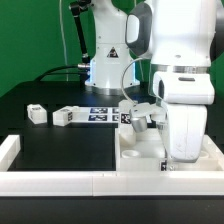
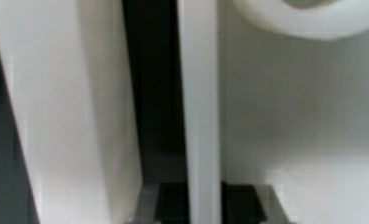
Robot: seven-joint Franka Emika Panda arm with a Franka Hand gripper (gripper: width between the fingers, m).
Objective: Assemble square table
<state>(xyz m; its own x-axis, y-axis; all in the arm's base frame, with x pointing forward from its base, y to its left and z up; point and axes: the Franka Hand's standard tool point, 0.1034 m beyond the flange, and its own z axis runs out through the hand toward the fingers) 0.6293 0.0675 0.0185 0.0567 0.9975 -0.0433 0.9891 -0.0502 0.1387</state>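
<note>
The top [image 1: 136, 156] [image 2: 305, 120] is lying flat on the tabletop [image 1: 60, 150], directly under and behind the pincer [image 1: 140, 122] [image 2: 199, 202]. It is sitting in the corner that the low front wall [image 1: 60, 181] is forming at the exterior view's right. In the wrist view its raised rim [image 2: 199, 100] is running as a thin white strip straight out from between the pincer's two dark fingers [image 2: 160, 203]. A round socket [image 2: 287, 14] is showing on the inner face of the top, farther along the rim from the pincer.

The pincer is standing narrow, straddling that rim. One finger is lying against each side of it, so it is gripping the top by the rim, as far as the blurred wrist view is showing. A dark gap is running beside the rim on the outer side of the pincer.

The marker board [image 1: 100, 113] is lying near the pincer, toward the exterior view's left. Beyond it, well apart from the pincer on that same side, a leg [image 1: 63, 116] is resting on the tabletop. A second leg [image 1: 37, 113] is lying farther out still, and the two are not touching each other.
</note>
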